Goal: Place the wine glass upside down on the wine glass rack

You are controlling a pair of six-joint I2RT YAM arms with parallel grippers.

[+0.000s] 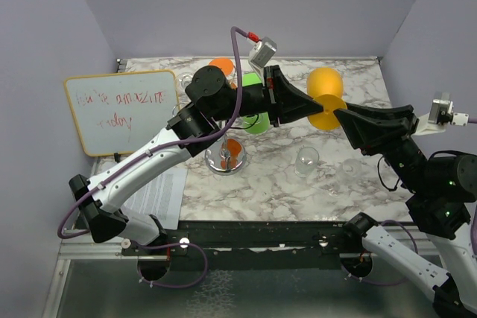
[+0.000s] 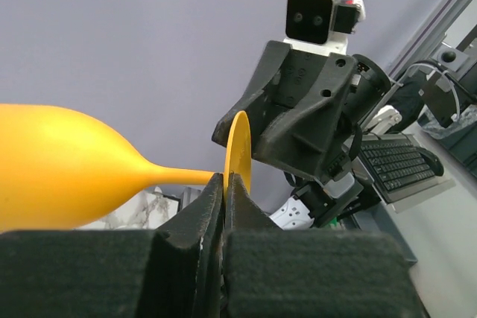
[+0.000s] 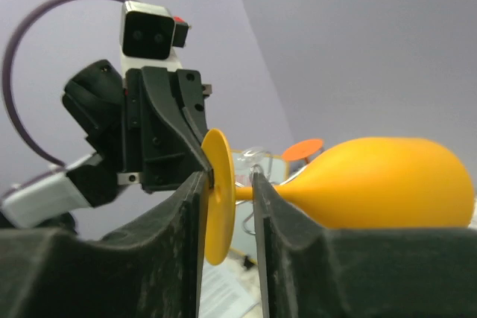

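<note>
A yellow wine glass (image 1: 326, 83) hangs in the air above the table, lying sideways, between both grippers. My left gripper (image 2: 225, 180) is shut on the rim of its round foot (image 2: 238, 150); the bowl (image 2: 59, 165) points left in that view. My right gripper (image 3: 227, 176) is open, its jaws standing either side of the foot (image 3: 218, 199) and the stem, bowl (image 3: 387, 180) to the right. The chrome wine glass rack (image 1: 226, 160) stands on its mirrored disc under the left arm, with an orange glass (image 1: 221, 65) and a green glass (image 1: 255, 121) on it.
A whiteboard (image 1: 123, 109) leans at the left wall, with a printed sheet (image 1: 160, 195) in front of it. Two clear glasses (image 1: 306, 160) (image 1: 350, 166) stand on the marble table to the right of the rack. Purple walls close in three sides.
</note>
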